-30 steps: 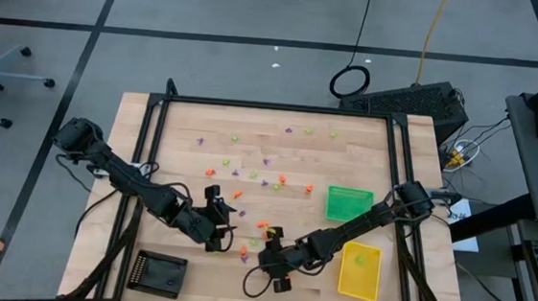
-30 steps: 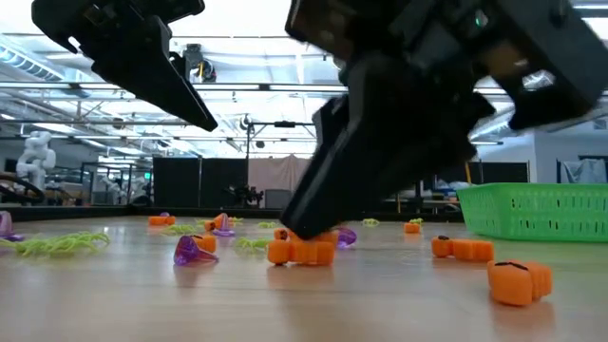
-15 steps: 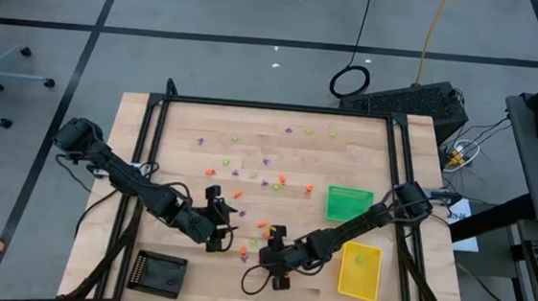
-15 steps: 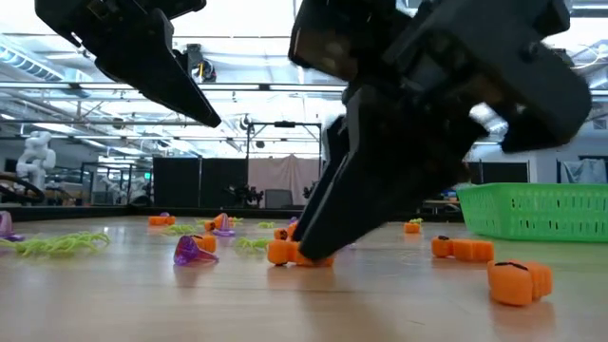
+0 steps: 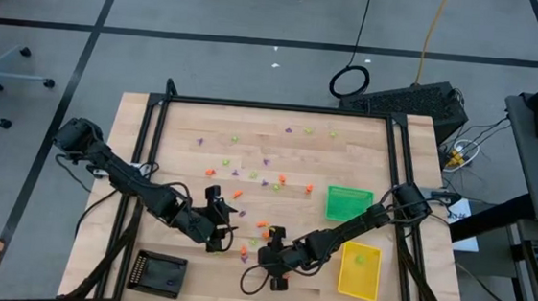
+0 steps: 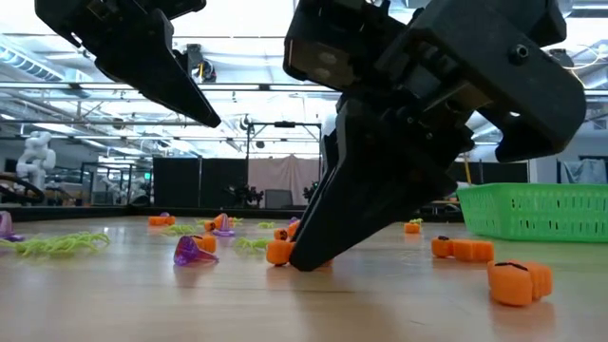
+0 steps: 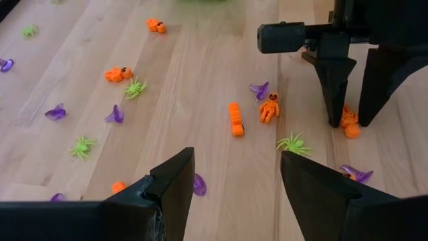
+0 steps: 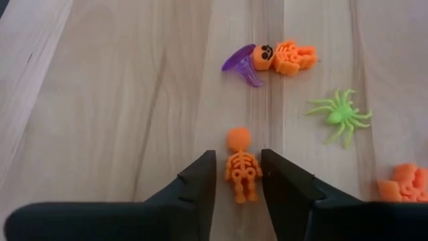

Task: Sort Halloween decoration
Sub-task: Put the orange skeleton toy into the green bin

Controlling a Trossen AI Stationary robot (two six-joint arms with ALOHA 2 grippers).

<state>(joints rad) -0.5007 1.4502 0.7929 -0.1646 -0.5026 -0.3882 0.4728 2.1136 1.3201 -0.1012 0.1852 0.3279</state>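
Halloween decoration pieces, tiny plastic trinkets in orange, purple and lime green, lie scattered over the middle and far part of the pale wooden desk (image 5: 347,142). The item in hand is a small orange plastic skeleton figure (image 8: 239,163), lying flat on the desk near its front edge.

Right tool (image 8: 237,175): lowered to the desk surface, tips straddling the skeleton's torso. Both fingers stand close to the figure; whether they are pressing on it cannot be told. The skeleton is not yet lifted.

Left tool (image 7: 235,175): released, fingers wide apart, hovering above the desk just left of the right tool, holding nothing.

Recommendations for the grasp:
- Keep the tips level with the desk so the thin torso does not squirt out.
- Close squarely on the ribcage, not the round head.
- Lift straight up; a purple plastic cone (image 8: 244,65) and a lime green plastic spider (image 8: 341,116) lie near.

Likely destination is one of the rectangular plastic trays at right: green (image 5: 349,203) or yellow (image 5: 359,270).
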